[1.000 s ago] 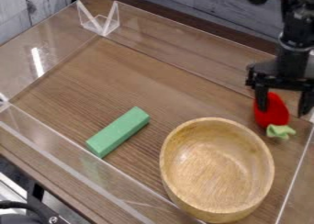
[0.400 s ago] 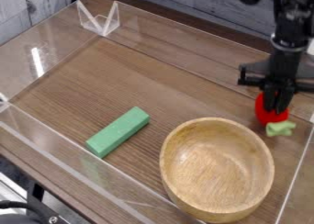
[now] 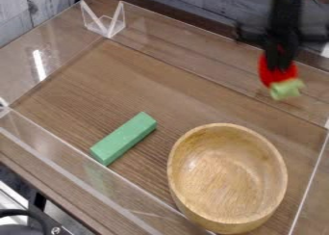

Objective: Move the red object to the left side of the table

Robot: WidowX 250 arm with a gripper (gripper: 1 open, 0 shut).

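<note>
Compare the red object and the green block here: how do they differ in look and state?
The red object is rounded with a green leafy stem; the green block is flat-sided and rectangular. The red object hangs in the shut gripper above the table; the green block lies flat on it, untouched. Both look smaller than the wooden bowl.

One cam, high front-left, angled down, table [image 3: 193, 94]

Black arm [image 3: 284, 13], slim vertical body, black crossbar above fingers [image 3: 272, 54].
</note>
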